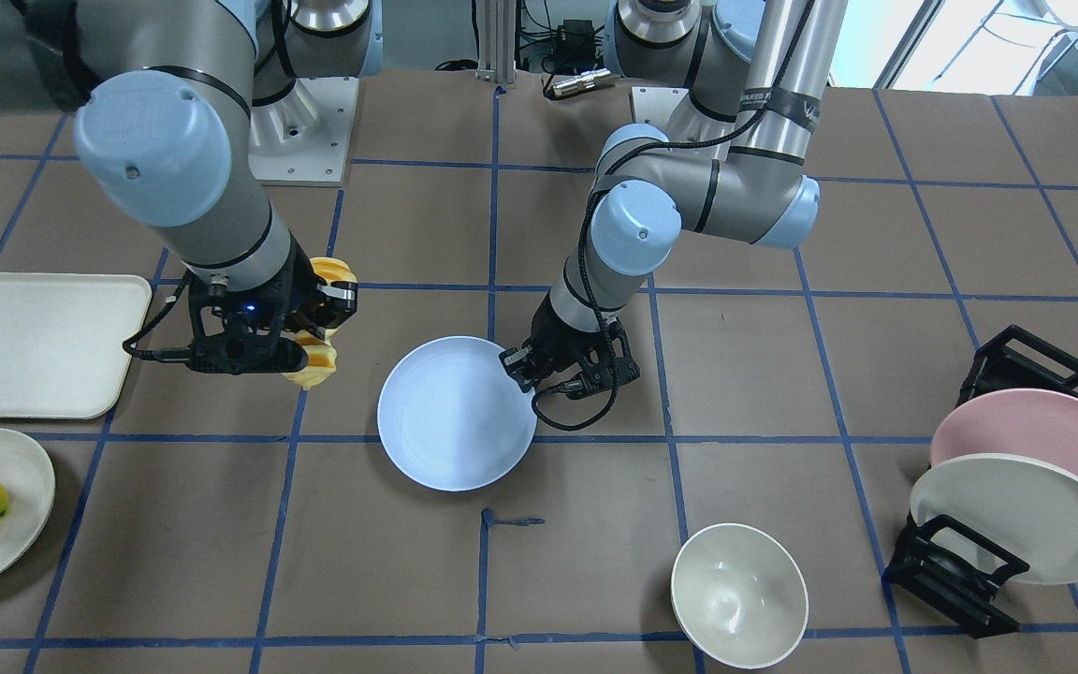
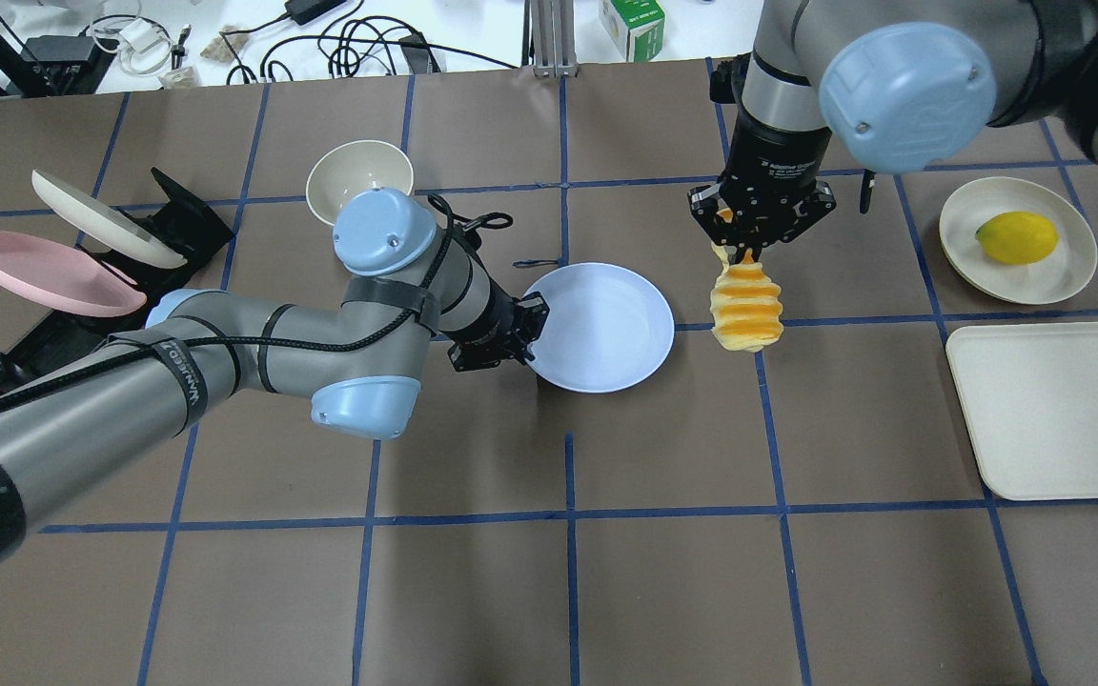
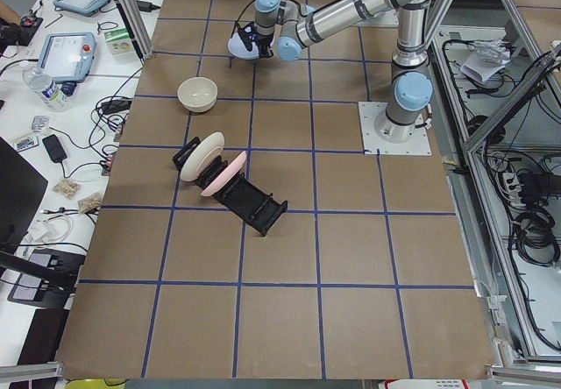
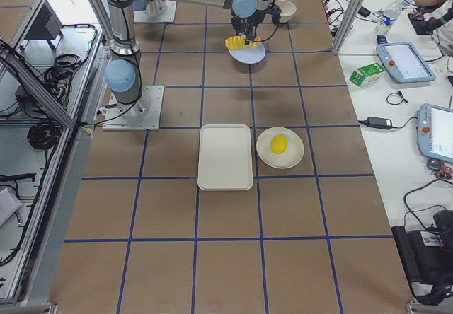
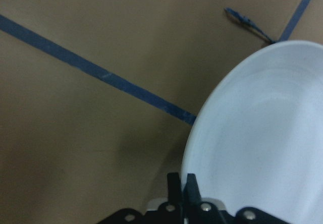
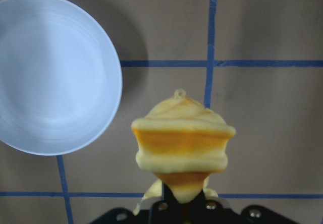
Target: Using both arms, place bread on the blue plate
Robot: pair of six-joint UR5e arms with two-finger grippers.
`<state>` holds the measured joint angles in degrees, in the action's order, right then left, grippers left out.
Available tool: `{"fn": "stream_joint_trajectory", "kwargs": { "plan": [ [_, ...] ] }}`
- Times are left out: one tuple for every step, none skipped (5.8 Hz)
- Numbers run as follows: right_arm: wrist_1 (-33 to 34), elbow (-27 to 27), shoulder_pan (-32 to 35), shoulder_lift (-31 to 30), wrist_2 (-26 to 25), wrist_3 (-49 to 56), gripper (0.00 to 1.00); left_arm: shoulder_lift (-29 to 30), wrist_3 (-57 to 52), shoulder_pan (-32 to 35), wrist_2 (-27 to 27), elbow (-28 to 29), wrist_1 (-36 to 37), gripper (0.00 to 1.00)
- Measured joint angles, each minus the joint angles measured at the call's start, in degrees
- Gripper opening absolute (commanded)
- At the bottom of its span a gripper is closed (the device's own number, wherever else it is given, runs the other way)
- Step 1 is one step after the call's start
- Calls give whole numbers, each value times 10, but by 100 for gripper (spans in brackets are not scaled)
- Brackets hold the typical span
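Note:
The blue plate (image 2: 606,329) is at mid-table. My left gripper (image 2: 522,333) is shut on its left rim; the wrist view shows the closed fingers (image 5: 191,188) pinching the plate's edge (image 5: 262,133). A shadow beside the plate suggests it is held just off the table. My right gripper (image 2: 745,250) is shut on the middle of the bread (image 2: 747,310), which hangs down from it above the table, just right of the plate and apart from it. In the right wrist view the bread (image 6: 182,143) hangs beside the plate (image 6: 50,72).
A lemon (image 2: 1016,238) lies on a cream plate (image 2: 1064,276) at the far right, with a cream tray (image 2: 1054,410) nearer. A cream bowl (image 2: 358,176) stands behind the left arm. A pink plate (image 2: 44,272) and a cream-white plate (image 2: 101,224) lean in a black rack (image 2: 182,224) at the left.

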<state>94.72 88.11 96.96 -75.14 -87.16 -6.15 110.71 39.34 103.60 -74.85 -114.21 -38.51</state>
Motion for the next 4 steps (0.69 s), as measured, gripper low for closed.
{"fn": "stream_joint_trajectory", "kwargs": {
  "plan": [
    [44, 0, 27, 26, 3, -40, 0, 9, -7, 3, -14, 2, 1, 99],
    [70, 0, 47, 47, 4, -64, 0, 10, -19, 2, -48, 6, 0, 100],
    [91, -1, 64, 63, 7, -86, 0, 4, -33, -7, -74, 16, -15, 100],
    [118, -1, 78, 80, 21, -115, 0, -10, -43, -18, -84, 37, -58, 100]
  ]
}}
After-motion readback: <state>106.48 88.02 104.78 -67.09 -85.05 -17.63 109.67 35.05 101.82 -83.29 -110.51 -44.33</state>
